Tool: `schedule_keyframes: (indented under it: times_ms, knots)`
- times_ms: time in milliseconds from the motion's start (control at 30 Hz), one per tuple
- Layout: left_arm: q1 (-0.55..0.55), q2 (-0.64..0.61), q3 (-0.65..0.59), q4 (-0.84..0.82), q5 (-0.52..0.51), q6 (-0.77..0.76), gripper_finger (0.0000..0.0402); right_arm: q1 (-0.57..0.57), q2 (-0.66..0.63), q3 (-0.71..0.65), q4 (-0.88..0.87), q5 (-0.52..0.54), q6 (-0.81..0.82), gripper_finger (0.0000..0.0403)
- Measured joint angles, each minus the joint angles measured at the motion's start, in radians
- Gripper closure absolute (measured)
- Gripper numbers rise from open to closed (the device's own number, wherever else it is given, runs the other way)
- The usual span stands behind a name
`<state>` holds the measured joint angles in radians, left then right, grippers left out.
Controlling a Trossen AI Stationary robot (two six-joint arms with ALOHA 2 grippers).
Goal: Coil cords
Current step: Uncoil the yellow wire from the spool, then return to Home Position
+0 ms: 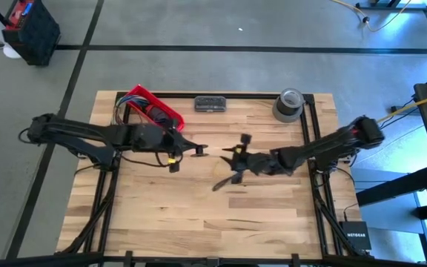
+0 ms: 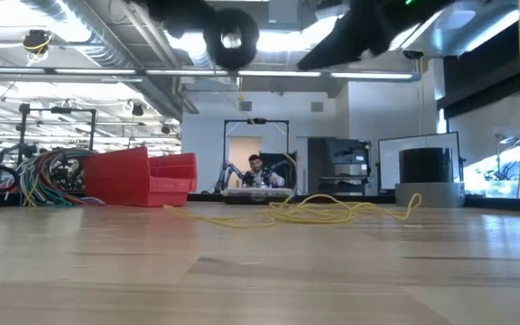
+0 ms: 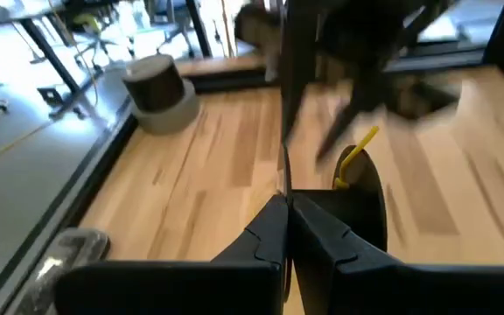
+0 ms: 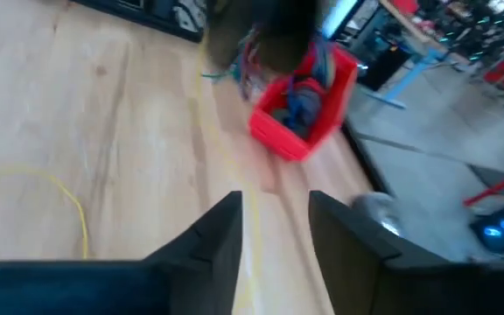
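While both arms reach in toward the table's middle, the left gripper (image 1: 199, 150) sits just left of centre and the right gripper (image 1: 232, 153) just right of it, tips near each other but apart.

L gripper: fingers (image 3: 265, 236) pressed together in its wrist view, a black spool at the tips, one flange seen edge-on, a bit of yellow cord on it. Clamped on that spool.

R gripper (image 4: 274, 236): fingers spread, clear gap w/ bare wood between; nothing gripped. Thin pale strand runs along the wood in the gap, blurred; contact w/ pads can't be told.

Cord on table: low view shows a loose tangle of yellow loops (image 2: 305, 212) lying flat on the wood, mid-table toward the far edge, between the red bin (image 2: 147, 176) and the tape roll (image 2: 427, 176). R wrist view catches one yellow arc (image 4: 55, 197) on the wood. High view: cord too faint vs wood to trace.

Other items: red bin (image 1: 153, 107) at far-left of table (image 1: 199, 222), multicoloured wires (image 2: 48, 176) beside it; dark flat device (image 1: 210, 103) at far edge, centre; tape roll (image 1: 290, 104) far right corner. Person (image 2: 258, 170) seated in room behind table, low view.
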<state>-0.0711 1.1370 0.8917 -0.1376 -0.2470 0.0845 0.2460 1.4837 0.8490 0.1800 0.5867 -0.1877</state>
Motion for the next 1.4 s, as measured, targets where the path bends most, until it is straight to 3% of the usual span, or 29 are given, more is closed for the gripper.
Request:
schedule_keyframes:
  times_ms: [167,367,500,667,833,1000,1200,1400]
  knots:
    - [-0.001,0.131,0.0,0.001,-0.026,0.028,0.0396,0.044,-0.137,0.003,-0.208,0.077,0.036,0.0256]
    - [-0.005,0.335,0.0,0.002,-0.333,0.111,0.0396,0.042,-0.168,-0.005,-0.31,0.038,0.169,0.0258]
    - [-0.007,0.462,0.0,0.08,-0.422,0.14,0.0396,0.042,-0.133,-0.047,-0.29,0.011,0.186,0.0258]
    - [-0.013,0.566,0.0,0.125,-0.428,0.182,0.0396,0.042,-0.097,-0.069,-0.29,0.03,0.186,0.0259]
    - [-0.028,0.592,0.0,0.132,-0.434,0.19,0.0393,0.041,-0.096,-0.069,-0.264,0.033,0.183,0.0259]
    - [-0.05,0.588,-0.001,0.1,-0.421,0.154,0.0347,0.042,-0.096,-0.069,-0.242,0.033,0.183,0.0259]
    - [-0.129,0.535,0.081,-0.132,-0.407,0.091,0.0282,0.042,-0.1,-0.069,-0.231,0.033,0.183,0.0259]
    - [-0.203,0.402,0.129,-0.271,-0.305,0.023,0.0266,0.043,-0.154,-0.069,-0.175,-0.015,0.18,0.0259]
